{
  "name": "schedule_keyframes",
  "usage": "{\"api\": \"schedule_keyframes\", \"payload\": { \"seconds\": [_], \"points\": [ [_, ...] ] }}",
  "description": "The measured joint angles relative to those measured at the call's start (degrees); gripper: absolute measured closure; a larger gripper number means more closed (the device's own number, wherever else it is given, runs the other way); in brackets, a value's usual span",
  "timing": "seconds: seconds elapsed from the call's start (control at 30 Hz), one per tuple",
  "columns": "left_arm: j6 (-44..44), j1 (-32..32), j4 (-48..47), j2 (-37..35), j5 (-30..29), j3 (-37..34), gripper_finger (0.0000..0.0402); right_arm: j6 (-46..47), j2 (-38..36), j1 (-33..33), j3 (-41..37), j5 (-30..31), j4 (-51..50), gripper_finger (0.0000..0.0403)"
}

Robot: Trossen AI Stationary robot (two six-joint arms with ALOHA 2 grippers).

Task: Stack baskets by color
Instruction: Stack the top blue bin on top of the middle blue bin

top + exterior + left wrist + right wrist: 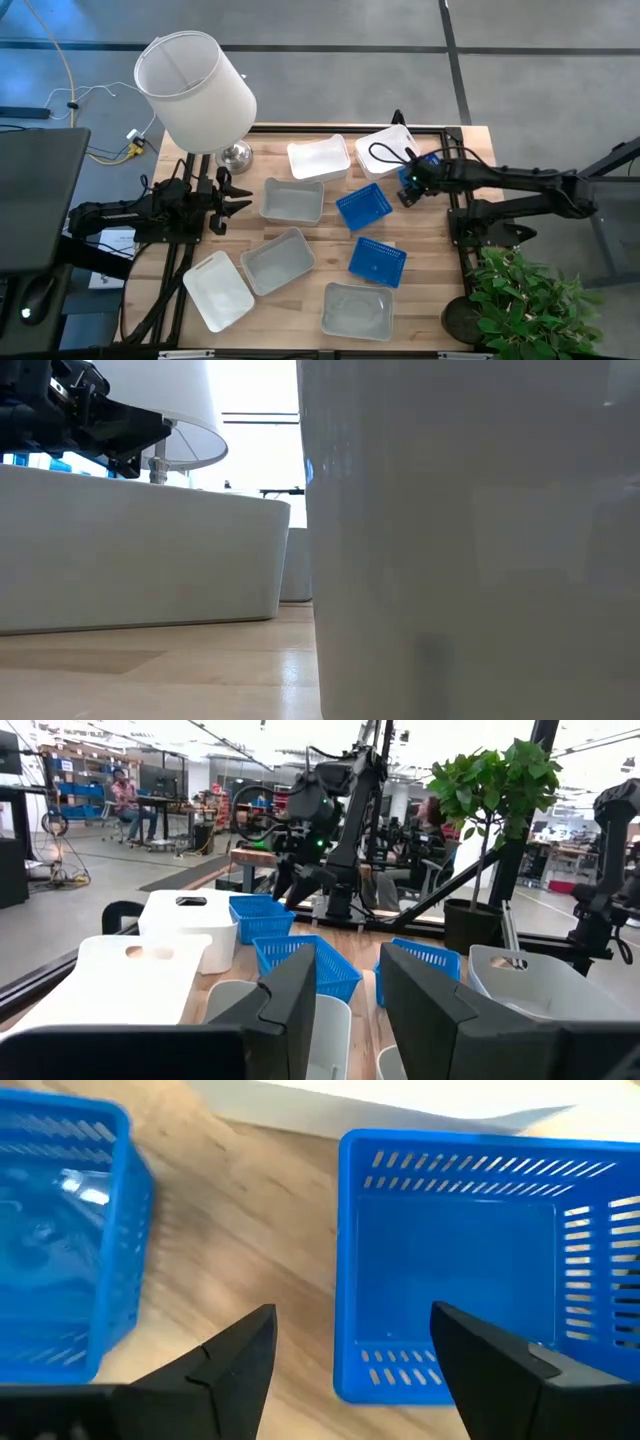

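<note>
Several baskets lie open side up on the wooden table: white ones (318,158) (385,147) (217,290), pale grey ones (292,200) (277,261) (356,311), and blue ones (364,206) (377,261), with a third blue one (432,160) mostly under my right arm. My right gripper (403,192) (352,1330) points steeply down, open, above the wall of a blue basket (480,1260). A second blue basket (60,1240) lies beside it. My left gripper (240,196) (345,1000) waits level at the table's left, open and holding nothing.
A lamp with a large white shade (195,90) stands at the far left corner. A potted plant (525,300) stands on the table's near right corner. In the low view, basket walls (470,540) (140,560) block most of the table.
</note>
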Motion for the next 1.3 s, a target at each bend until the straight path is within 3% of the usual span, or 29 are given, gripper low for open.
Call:
{"api": "schedule_keyframes", "payload": {
  "seconds": [0.37,0.7,0.93,1.3],
  "points": [
    [0.0,0.0,0.0,0.0,0.0,0.0,0.0300,1.9,0.7,0.0,-6.6,0.8,7.7,0.0151],
    [0.0,0.0,-0.1,0.0,0.0,0.0,0.0300,1.7,6.2,0.0,-7.9,3.5,12.2,0.0162],
    [0.0,0.0,-0.1,0.0,0.0,0.0,0.0300,1.7,8.8,0.0,-7.9,5.5,12.2,0.0227],
    [0.0,0.0,-0.1,0.0,-0.1,0.0,0.0300,1.3,8.8,0.0,-7.9,5.4,12.4,0.0395]
  ]
}}
